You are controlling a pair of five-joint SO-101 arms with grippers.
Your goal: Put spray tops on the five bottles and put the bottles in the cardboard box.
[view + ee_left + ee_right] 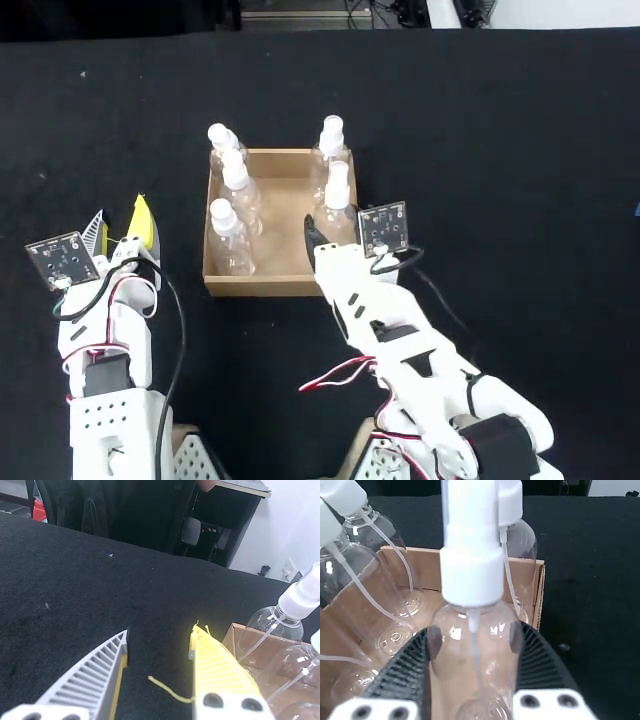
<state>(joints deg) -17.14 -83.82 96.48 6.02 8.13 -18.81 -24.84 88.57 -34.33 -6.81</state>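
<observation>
Now the 5th bottle stands upright in the near right corner of the cardboard box, with its spray top on. The right gripper holds it with 2 dark fingers closed against its sides. We cannot tell whether its base rests on the box floor.

We judge the step in hand to be the release. We would settle the base flat, spread the fingers only a little, then draw back along the arm's own line rather than sideways. The box wall lies just beside the outer finger, and another capped bottle stands close behind. The other 3 bottles line the box's left side.

The left gripper sits over the black table left of the box, its fingers partly apart and holding nothing. A loose yellow thread trails beside it.
</observation>
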